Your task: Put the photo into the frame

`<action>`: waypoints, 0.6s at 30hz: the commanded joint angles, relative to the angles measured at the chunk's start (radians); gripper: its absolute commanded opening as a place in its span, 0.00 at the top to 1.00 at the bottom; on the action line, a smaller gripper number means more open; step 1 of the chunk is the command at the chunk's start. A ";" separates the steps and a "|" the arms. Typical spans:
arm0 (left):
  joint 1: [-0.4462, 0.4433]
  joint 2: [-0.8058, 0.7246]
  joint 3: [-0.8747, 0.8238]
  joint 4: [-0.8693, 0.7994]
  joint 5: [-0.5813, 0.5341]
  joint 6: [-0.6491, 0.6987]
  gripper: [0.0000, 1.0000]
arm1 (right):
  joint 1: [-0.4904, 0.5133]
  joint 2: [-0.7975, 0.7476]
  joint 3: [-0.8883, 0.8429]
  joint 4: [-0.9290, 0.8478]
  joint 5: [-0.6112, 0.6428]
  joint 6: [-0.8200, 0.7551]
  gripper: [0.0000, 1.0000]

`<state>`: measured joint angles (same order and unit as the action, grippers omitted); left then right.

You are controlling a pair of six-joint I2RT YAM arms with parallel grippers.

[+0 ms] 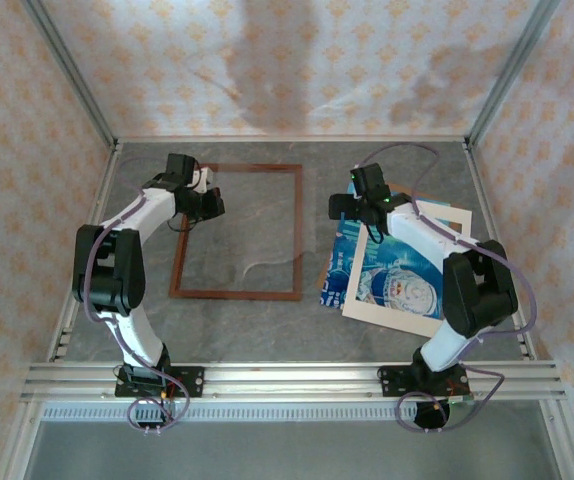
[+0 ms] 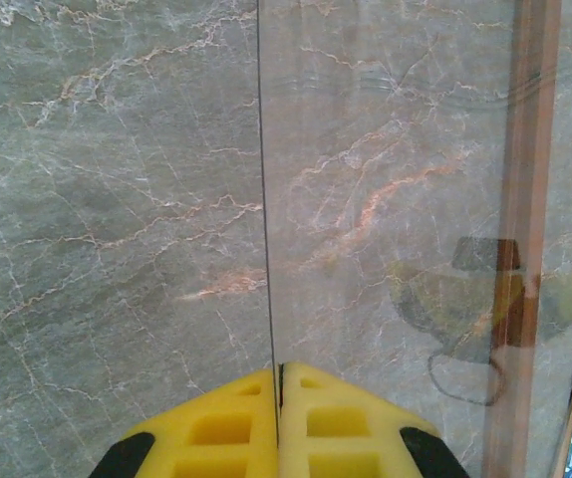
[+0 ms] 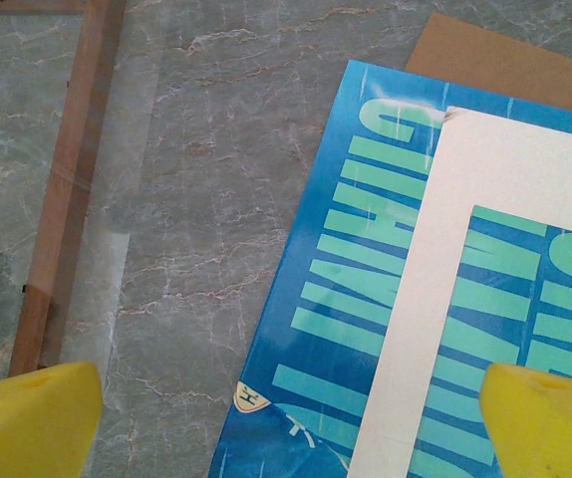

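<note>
My left claw (image 2: 278,430) is closed tight on the clear pane (image 2: 386,199). My right claw (image 3: 286,423) gapes wide over the photo (image 3: 326,289), right of the frame (image 1: 237,294), under the mat (image 3: 435,279). Grabbing there risks dragging the mat along.

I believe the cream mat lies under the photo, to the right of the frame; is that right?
Not quite: the mat lies on top of the photo, as the right wrist view shows; both are right of the frame.
</note>
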<state>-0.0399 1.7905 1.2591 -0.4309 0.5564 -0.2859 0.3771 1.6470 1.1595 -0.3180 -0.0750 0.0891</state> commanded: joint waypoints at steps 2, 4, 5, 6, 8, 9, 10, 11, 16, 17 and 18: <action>0.010 0.008 0.020 -0.021 -0.046 0.030 1.00 | 0.006 0.005 0.028 -0.020 0.027 -0.013 0.03; 0.010 0.012 0.022 -0.022 -0.055 0.033 1.00 | 0.005 0.005 0.028 -0.018 0.027 -0.012 0.03; 0.010 0.012 0.023 -0.022 -0.058 0.035 1.00 | 0.005 0.005 0.027 -0.020 0.028 -0.013 0.03; 0.010 0.014 0.024 -0.026 -0.064 0.039 1.00 | 0.005 0.004 0.028 -0.018 0.026 -0.014 0.03; 0.010 0.018 0.030 -0.035 -0.077 0.049 1.00 | 0.006 0.005 0.026 -0.017 0.027 -0.013 0.03; 0.010 0.020 0.031 -0.039 -0.080 0.053 1.00 | 0.005 0.005 0.026 -0.017 0.026 -0.012 0.03; 0.010 0.020 0.031 -0.041 -0.083 0.055 1.00 | 0.006 0.008 0.029 -0.018 0.025 -0.014 0.03; 0.009 0.021 0.031 -0.042 -0.089 0.057 1.00 | 0.005 0.009 0.031 -0.022 0.025 -0.014 0.03; 0.010 0.024 0.047 -0.069 -0.125 0.084 1.00 | 0.006 0.007 0.027 -0.018 0.022 -0.011 0.03; 0.010 0.023 0.051 -0.074 -0.133 0.090 1.00 | 0.005 0.007 0.028 -0.019 0.021 -0.011 0.03; 0.010 0.023 0.053 -0.076 -0.142 0.095 1.00 | 0.006 0.006 0.025 -0.017 0.021 -0.012 0.03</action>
<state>-0.0383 1.8023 1.2785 -0.4709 0.4751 -0.2321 0.3771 1.6470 1.1595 -0.3180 -0.0750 0.0887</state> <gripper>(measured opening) 0.048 0.974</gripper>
